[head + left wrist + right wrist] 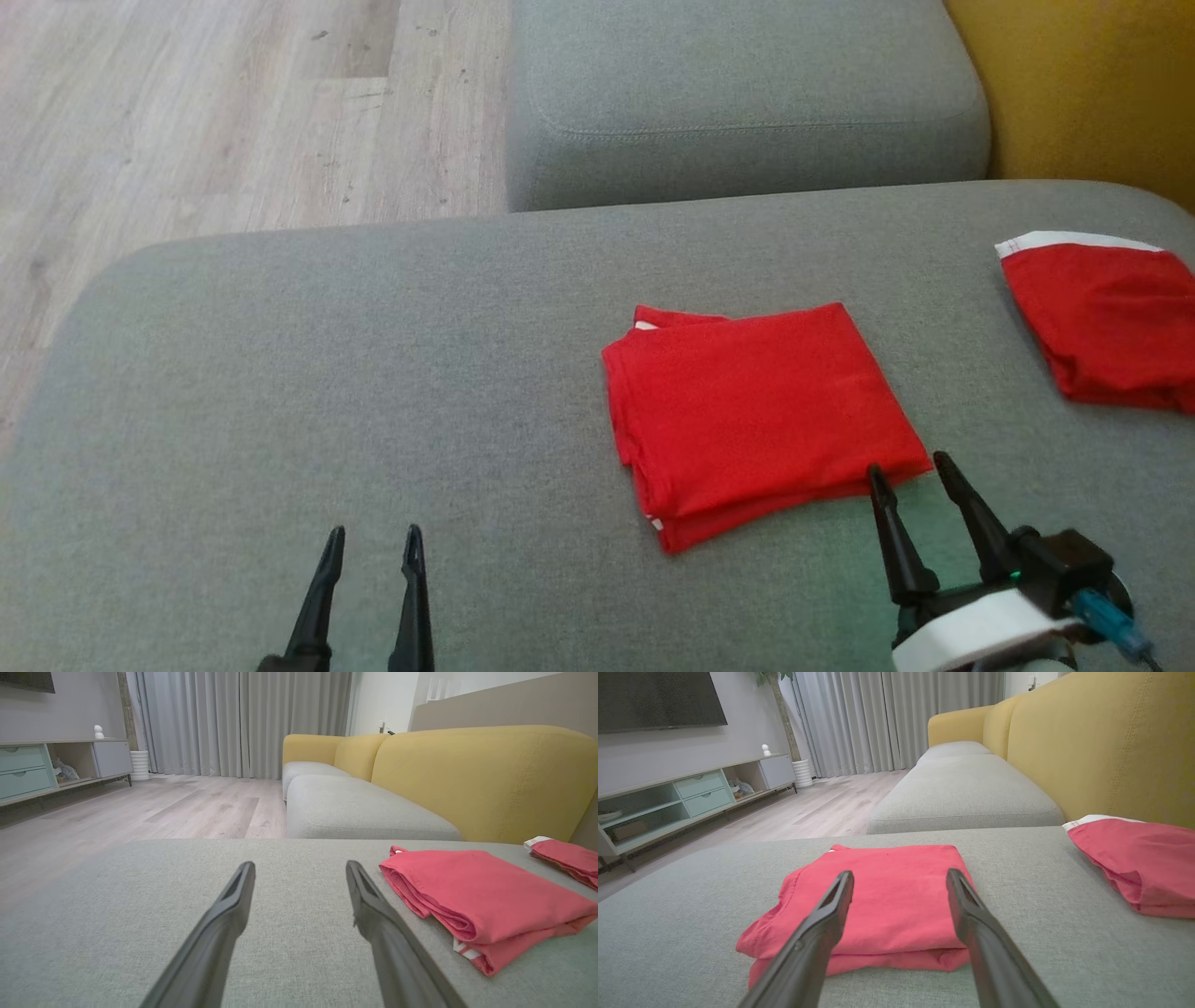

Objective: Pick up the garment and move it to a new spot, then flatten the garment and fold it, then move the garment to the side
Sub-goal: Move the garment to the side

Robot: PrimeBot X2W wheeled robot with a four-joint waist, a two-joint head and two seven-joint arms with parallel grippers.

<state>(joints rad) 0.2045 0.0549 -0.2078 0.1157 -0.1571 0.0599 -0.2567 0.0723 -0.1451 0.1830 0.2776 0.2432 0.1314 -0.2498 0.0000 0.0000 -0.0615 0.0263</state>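
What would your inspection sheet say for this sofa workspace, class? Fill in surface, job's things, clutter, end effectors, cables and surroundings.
Surface: grey sofa cushion.
Job's things: red garment, folded, lying flat.
Clutter: second red garment, white-edged, far right.
End effectors: left end effector open over bare cushion; right end effector open, tips at the folded garment's near edge.
Cables: blue connector on right wrist.
Surroundings: wooden floor, yellow backrest, curtains.

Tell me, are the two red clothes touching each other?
Apart: the head view shows bare grey cushion between the folded garment and the other red garment.
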